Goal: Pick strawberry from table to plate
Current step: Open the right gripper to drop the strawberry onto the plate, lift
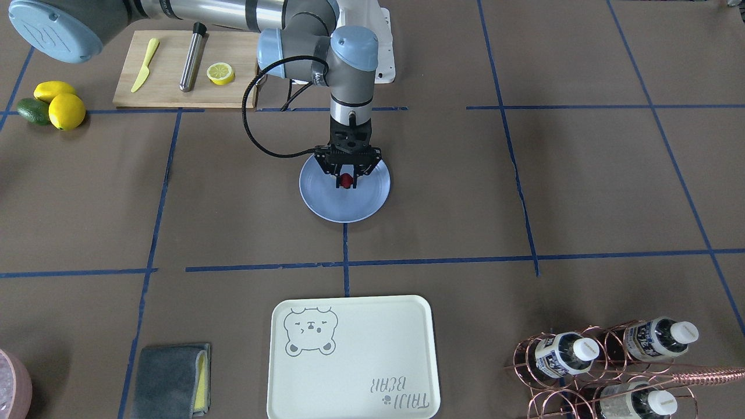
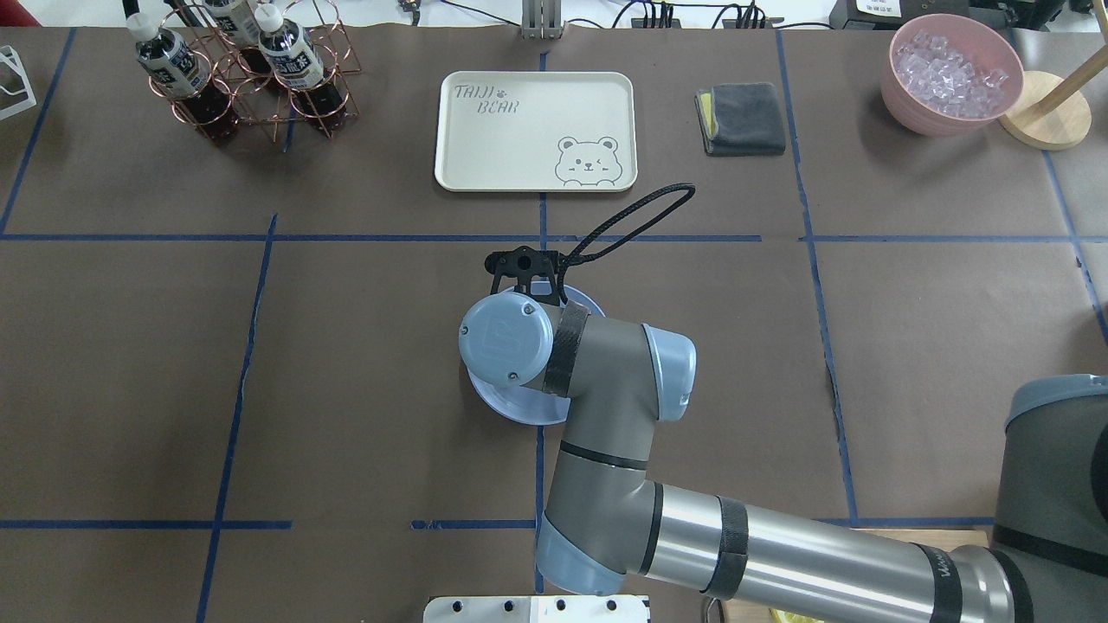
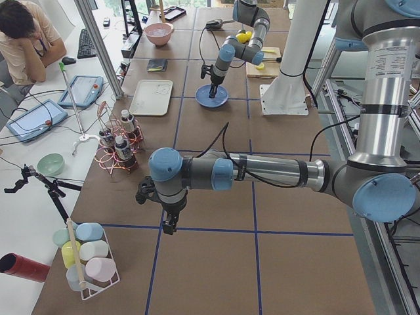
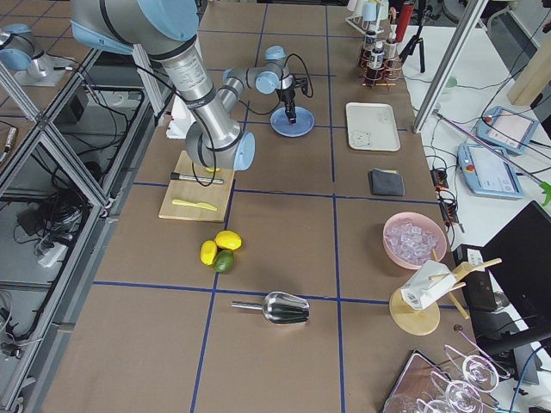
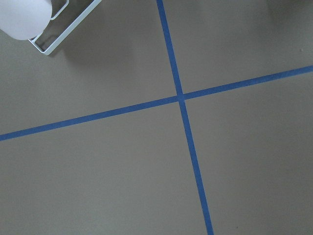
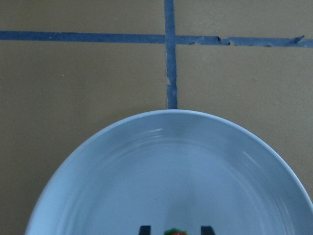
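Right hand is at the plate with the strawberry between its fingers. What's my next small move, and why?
Probably open the right hand to release. It grips the strawberry between its fingers, low over the middle of the plate, so the berry should land well inside the rim.

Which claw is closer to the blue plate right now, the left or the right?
Right. The right claw hangs directly over the plate, closed around the strawberry. The left claw is far off along the table, near the white cup rack.
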`<act>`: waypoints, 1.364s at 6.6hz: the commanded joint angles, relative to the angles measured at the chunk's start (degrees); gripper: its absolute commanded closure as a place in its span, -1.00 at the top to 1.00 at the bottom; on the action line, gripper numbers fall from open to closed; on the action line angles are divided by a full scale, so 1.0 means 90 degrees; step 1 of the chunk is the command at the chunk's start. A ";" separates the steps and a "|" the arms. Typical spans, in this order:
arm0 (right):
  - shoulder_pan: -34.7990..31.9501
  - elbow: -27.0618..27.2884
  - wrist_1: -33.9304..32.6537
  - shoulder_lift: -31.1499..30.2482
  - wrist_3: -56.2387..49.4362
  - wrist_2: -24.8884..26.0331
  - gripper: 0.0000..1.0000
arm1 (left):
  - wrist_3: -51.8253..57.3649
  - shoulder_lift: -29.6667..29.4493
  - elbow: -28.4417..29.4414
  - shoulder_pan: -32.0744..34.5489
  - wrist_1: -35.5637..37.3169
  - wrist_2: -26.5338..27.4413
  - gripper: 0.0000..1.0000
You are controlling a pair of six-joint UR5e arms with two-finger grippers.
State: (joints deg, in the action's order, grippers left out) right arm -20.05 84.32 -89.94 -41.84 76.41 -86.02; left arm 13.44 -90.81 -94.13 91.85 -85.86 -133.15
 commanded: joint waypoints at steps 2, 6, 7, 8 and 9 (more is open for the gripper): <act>-0.0096 0.0180 0.0022 0.0010 -0.0052 0.0036 1.00 | 0.0000 0.0003 0.0009 0.0000 -0.0011 0.0000 1.00; -0.2920 0.2794 -0.0278 -0.2161 -0.3301 -0.2807 1.00 | -0.0009 0.0012 0.0087 -0.0020 0.0077 0.0068 1.00; -0.3741 0.3127 -0.0261 -0.3115 -0.4881 -0.3511 1.00 | -0.0038 -0.0007 0.0107 -0.0020 0.0077 0.0000 1.00; -0.4571 0.3295 -0.0251 -0.3878 -0.6115 -0.3886 1.00 | -0.0048 0.0022 0.0010 -0.0010 0.0086 -0.0010 1.00; -0.5440 0.3287 -0.0241 -0.4804 -0.7200 -0.4102 1.00 | -0.0039 0.0022 0.0000 -0.0010 0.0077 -0.0010 1.00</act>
State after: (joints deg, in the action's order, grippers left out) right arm -59.96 113.04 -92.17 -75.79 23.94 -119.58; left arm 13.08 -90.68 -93.83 91.73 -85.13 -133.15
